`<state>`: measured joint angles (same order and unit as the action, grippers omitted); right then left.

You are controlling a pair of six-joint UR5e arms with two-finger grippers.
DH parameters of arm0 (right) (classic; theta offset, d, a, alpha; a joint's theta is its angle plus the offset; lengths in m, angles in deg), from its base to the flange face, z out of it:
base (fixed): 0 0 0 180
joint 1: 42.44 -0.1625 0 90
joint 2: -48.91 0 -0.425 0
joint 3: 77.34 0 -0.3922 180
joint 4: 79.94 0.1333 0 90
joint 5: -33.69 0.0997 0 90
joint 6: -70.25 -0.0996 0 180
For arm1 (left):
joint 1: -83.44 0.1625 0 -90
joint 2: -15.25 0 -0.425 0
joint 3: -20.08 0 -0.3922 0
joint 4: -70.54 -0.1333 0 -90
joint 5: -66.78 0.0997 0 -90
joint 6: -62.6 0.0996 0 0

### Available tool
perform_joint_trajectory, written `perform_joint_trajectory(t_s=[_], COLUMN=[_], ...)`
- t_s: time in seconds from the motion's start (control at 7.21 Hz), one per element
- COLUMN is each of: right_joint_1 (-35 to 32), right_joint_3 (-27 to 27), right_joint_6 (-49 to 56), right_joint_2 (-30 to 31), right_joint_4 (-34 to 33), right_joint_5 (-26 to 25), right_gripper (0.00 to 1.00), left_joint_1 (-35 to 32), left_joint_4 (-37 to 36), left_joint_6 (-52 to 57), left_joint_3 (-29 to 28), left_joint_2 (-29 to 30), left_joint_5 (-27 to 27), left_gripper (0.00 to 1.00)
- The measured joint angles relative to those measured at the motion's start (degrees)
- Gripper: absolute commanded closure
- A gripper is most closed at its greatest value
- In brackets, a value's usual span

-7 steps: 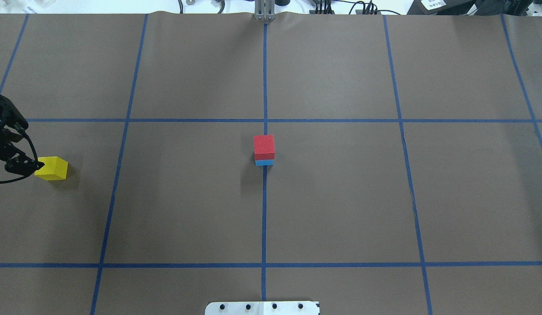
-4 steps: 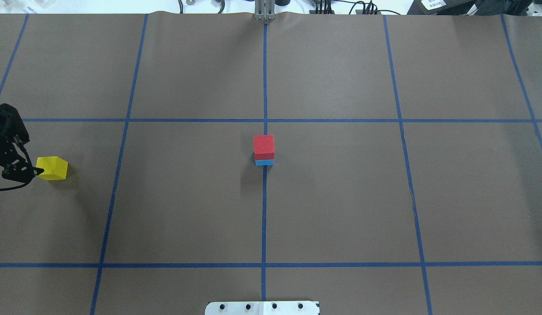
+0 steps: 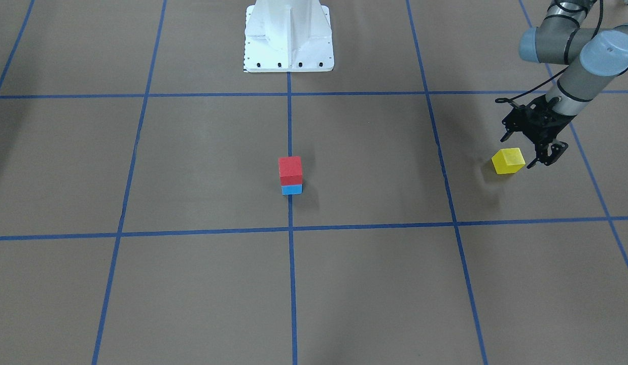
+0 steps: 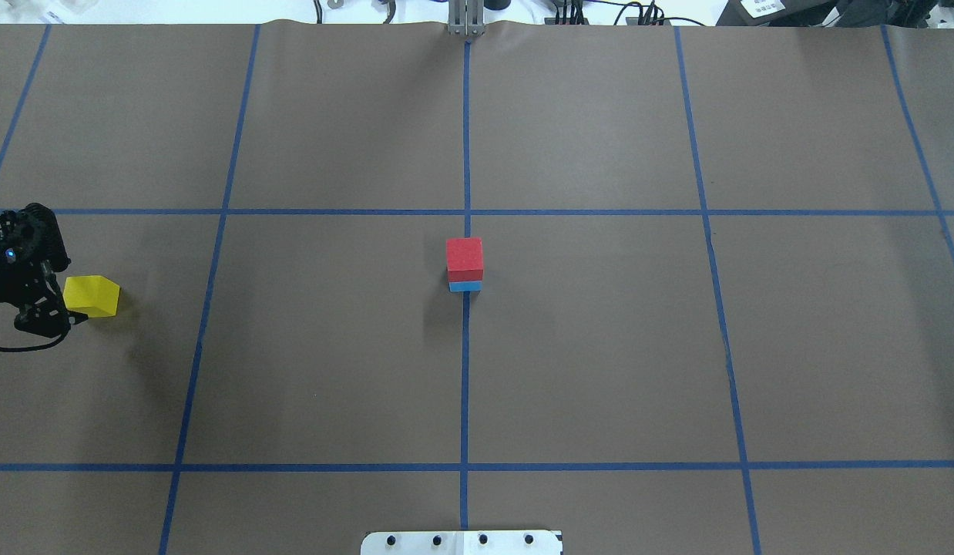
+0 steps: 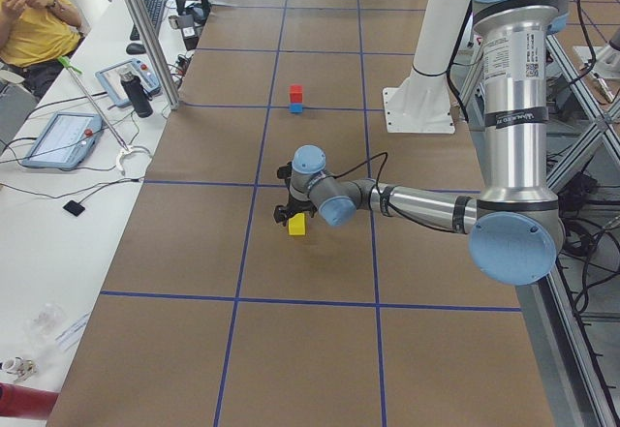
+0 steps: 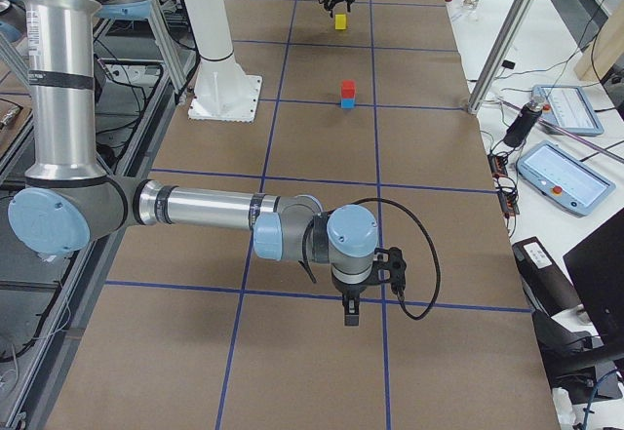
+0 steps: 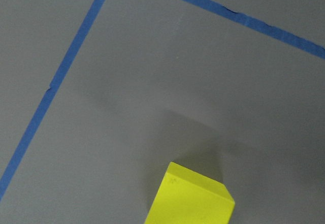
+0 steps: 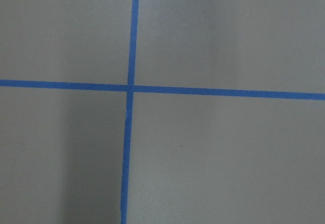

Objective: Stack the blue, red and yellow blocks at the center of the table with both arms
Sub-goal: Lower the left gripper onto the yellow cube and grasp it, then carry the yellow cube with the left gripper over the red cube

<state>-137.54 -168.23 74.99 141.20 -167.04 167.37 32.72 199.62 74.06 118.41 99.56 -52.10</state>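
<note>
- Left gripper (image 3: 521,151) — jaws spread and holding nothing, at the outer edge of the table on the robot's left, set low over the brown paper cover (image 4: 600,347).
- Yellow block (image 3: 508,160) — sits on the paper just beside the left gripper's fingertips, on their table-centre side. It is lined up with the tape grid. Whether a finger touches it cannot be told. In the left wrist view only its upper part (image 7: 195,198) shows, at the bottom edge of the frame, with no finger in sight.
- Red block (image 4: 465,258) — well apart from the left gripper, toward the table's middle. It rests squarely on top of the blue block.
- Blue block (image 4: 465,286) — bottom of the two-block stack, lying on the central blue tape line (image 4: 465,385). From overhead only a thin strip of it shows under the red one.
- Right gripper (image 6: 351,311) — seen only in the exterior right view, pointing down high above the paper and well apart from the stack. Whether its fingers are spread or closed cannot be told.
- Tape crossing (image 8: 130,87) — a crossing of blue lines fills the right wrist view, directly below that gripper.
- White robot pedestal (image 3: 288,35) — bolted at the table's robot side, well apart from both grippers.
</note>
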Motion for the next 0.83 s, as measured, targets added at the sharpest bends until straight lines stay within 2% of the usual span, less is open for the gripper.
perform_joint_trajectory(t_s=[0.14,0.28,0.42,0.56,0.69,0.83], right_joint_1=[0.0,0.0,0.0,0.0,0.0,0.0], right_joint_3=[0.03,0.07,0.08,0.1,0.1,0.09], right_joint_6=[0.0,0.0,0.0,0.0,0.0,0.0], right_joint_2=[0.0,0.0,0.02,0.06,0.06,0.04], right_joint_4=[0.0,0.0,0.0,0.0,0.0,0.0], right_joint_5=[0.0,0.0,0.0,0.0,0.0,0.0], right_gripper=[0.0,0.0,0.0,0.0,0.0,0.0], left_joint_1=[0.98,1.56,1.86,1.99,2.03,2.03], left_joint_4=[0.01,0.03,0.06,0.09,0.11,0.12], left_joint_6=[0.08,0.12,0.13,0.12,0.08,0.06], left_joint_3=[-0.46,-0.98,-2.18,-3.68,-4.76,-5.06], left_joint_2=[0.15,0.34,1.06,2.17,3.03,3.46], left_joint_5=[0.2,0.3,0.36,0.47,0.63,0.67], left_gripper=[0.01,0.06,0.33,0.82,1.0,1.0])
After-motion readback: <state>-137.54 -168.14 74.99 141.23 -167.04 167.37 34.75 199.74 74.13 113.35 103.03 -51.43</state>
